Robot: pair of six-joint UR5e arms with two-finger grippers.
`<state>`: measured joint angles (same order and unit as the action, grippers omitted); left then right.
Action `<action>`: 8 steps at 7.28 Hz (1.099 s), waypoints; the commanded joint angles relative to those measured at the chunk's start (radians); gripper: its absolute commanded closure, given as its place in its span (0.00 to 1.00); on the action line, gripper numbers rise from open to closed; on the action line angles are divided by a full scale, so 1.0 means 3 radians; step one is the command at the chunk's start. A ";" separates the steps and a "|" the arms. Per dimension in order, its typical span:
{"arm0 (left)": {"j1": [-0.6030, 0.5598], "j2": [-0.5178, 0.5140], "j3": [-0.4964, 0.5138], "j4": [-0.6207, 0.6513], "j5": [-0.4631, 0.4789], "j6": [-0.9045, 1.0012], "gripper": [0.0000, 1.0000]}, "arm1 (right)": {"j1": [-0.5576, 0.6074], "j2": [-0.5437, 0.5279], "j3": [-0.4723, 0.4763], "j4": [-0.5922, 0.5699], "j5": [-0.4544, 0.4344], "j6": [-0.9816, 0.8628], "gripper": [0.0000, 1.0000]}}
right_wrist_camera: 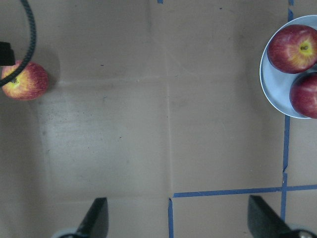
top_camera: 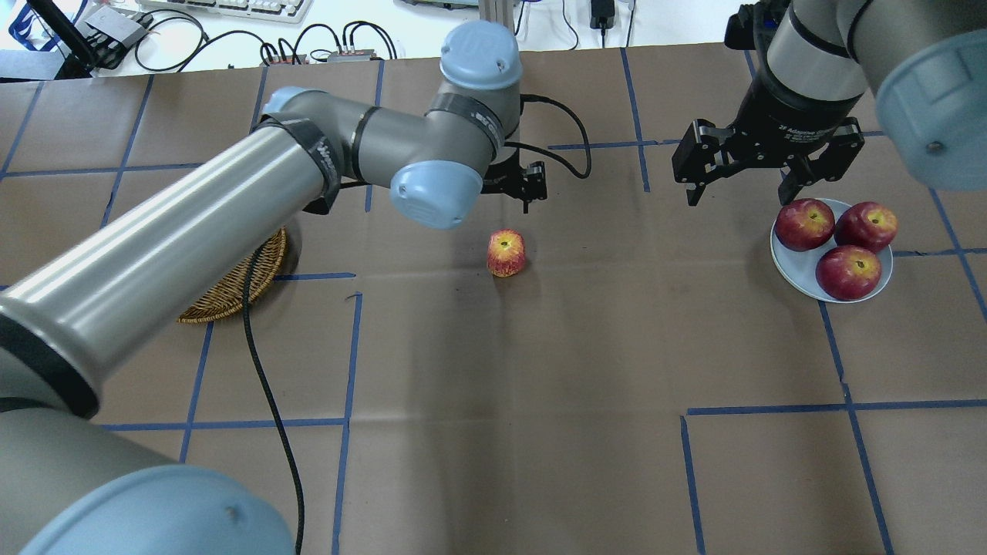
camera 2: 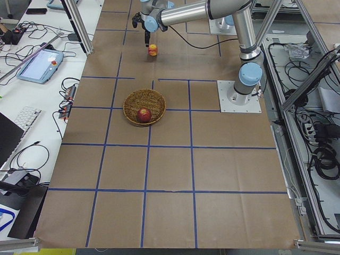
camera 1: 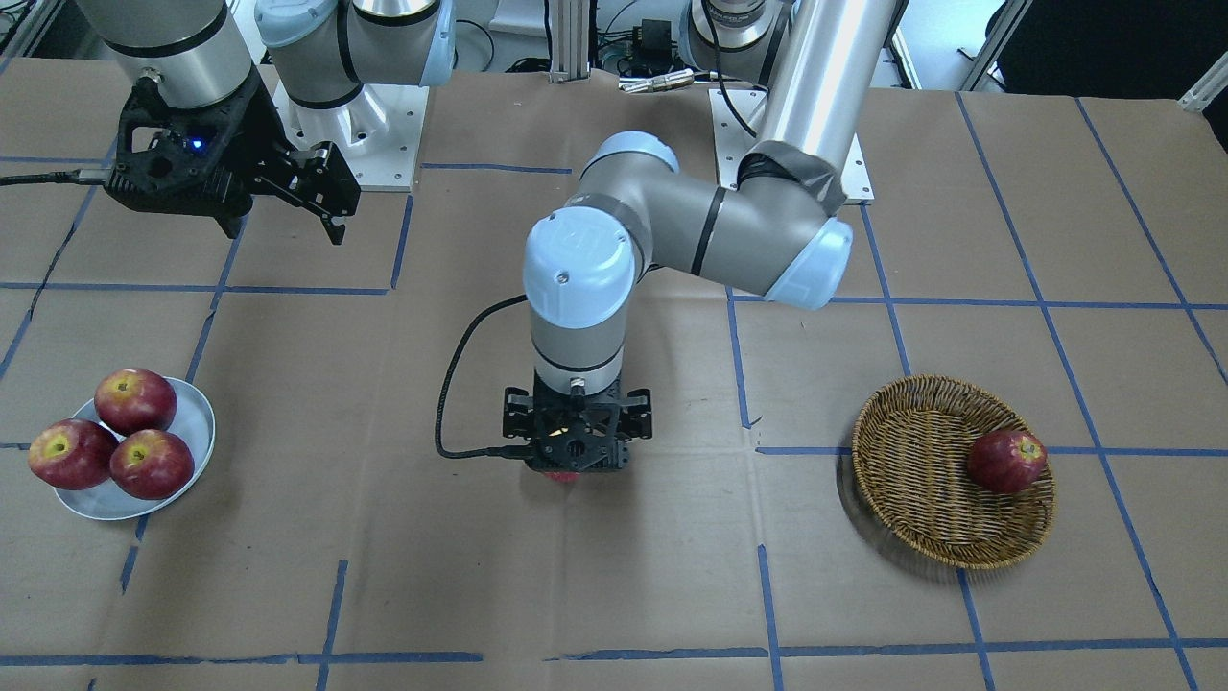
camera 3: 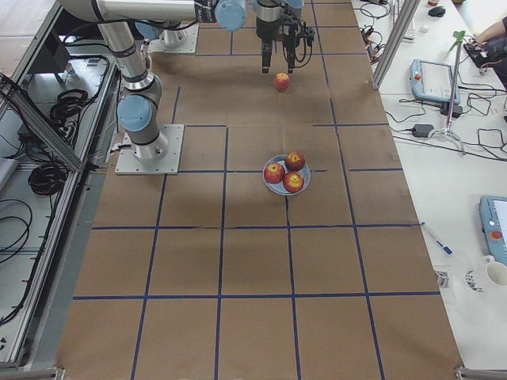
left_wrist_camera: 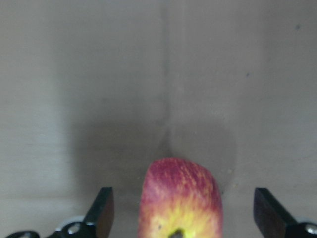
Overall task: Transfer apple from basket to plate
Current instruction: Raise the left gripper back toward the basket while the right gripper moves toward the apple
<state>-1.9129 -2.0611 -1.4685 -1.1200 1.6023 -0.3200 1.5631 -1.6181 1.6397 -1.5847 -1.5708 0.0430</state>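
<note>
The pinkish-red apple (top_camera: 506,253) with a yellow blush stands on the brown paper at the table's middle, outside both containers. It also shows in the left wrist view (left_wrist_camera: 181,203) and the right wrist view (right_wrist_camera: 24,81). My left gripper (camera 1: 576,451) hangs just over it, open, with its fingers (left_wrist_camera: 101,213) wide apart on either side and not touching it. The wicker basket (camera 1: 921,499) holds one dark red apple (camera 1: 1005,461). The pale grey-blue plate (top_camera: 802,270) holds three dark red apples. My right gripper (top_camera: 740,173) is open and empty, up beside the plate.
The left arm's long link (top_camera: 193,231) covers most of the basket in the overhead view. A black cable (camera 1: 451,384) loops from the left wrist. Blue tape lines cross the brown paper. Bare paper lies between the apple and the plate.
</note>
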 commanded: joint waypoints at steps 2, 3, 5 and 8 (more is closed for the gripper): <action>0.0470 0.0793 0.0022 -0.0917 -0.0003 0.0672 0.01 | 0.0005 -0.0021 0.0000 -0.0005 0.0005 0.0035 0.00; 0.0597 0.1028 0.0027 -0.1228 -0.0003 0.0860 0.01 | 0.0010 -0.0006 0.0000 -0.0010 0.0010 0.0051 0.00; 0.0736 0.1449 -0.0070 -0.1508 0.0033 0.0944 0.01 | 0.0076 0.0070 -0.0005 -0.0137 0.0031 0.0356 0.00; 0.0736 0.1440 -0.0090 -0.1467 -0.0008 0.0929 0.01 | 0.0653 0.0432 -0.0066 -0.0509 0.0041 0.0893 0.00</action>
<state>-1.6943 -1.6304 -1.4911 -1.5605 1.6031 -0.0411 1.6832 -1.5390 1.6285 -1.6768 -1.5592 0.2313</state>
